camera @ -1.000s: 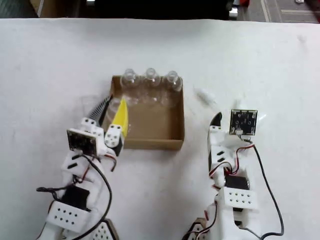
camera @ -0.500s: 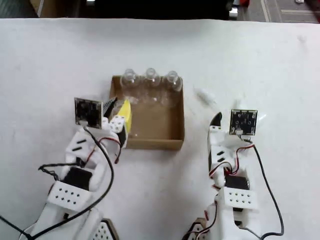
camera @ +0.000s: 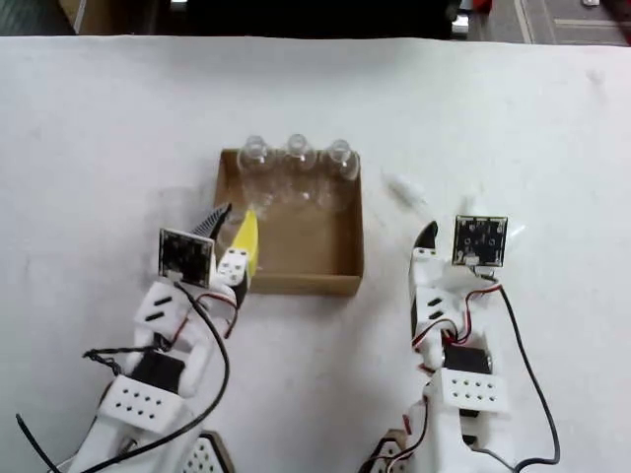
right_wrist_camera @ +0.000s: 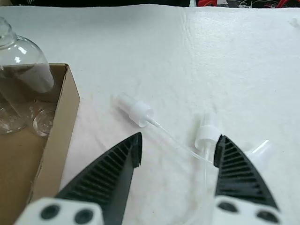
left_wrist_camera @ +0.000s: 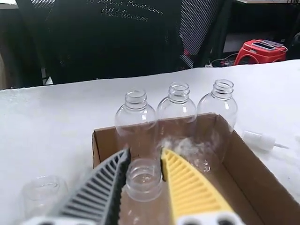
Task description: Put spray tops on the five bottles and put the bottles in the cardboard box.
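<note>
Three clear bottles (left_wrist_camera: 136,117) (left_wrist_camera: 177,110) (left_wrist_camera: 218,105) stand without tops along the far wall of the cardboard box (camera: 296,281). A fourth open bottle (left_wrist_camera: 143,180) stands in the box's near left corner. My left gripper (left_wrist_camera: 145,154) (camera: 238,214) is shut on this bottle's neck, with a grey and a yellow finger on either side. A fifth bottle (left_wrist_camera: 42,192) sits on the table outside the box's left wall. My right gripper (right_wrist_camera: 179,140) (camera: 439,235) stands open over the table right of the box, just short of the white spray tops (right_wrist_camera: 136,110) (right_wrist_camera: 206,131).
The spray tops' thin tubes lie across the white cloth between the right fingers. Another spray top (camera: 404,187) lies right of the box's far corner. A black chair and a red thing (left_wrist_camera: 260,49) stand behind the table's far edge.
The left wrist has lifted and swung towards the box, and its fingers have drawn in around the bottle at the near left corner. The right arm has kept still.
</note>
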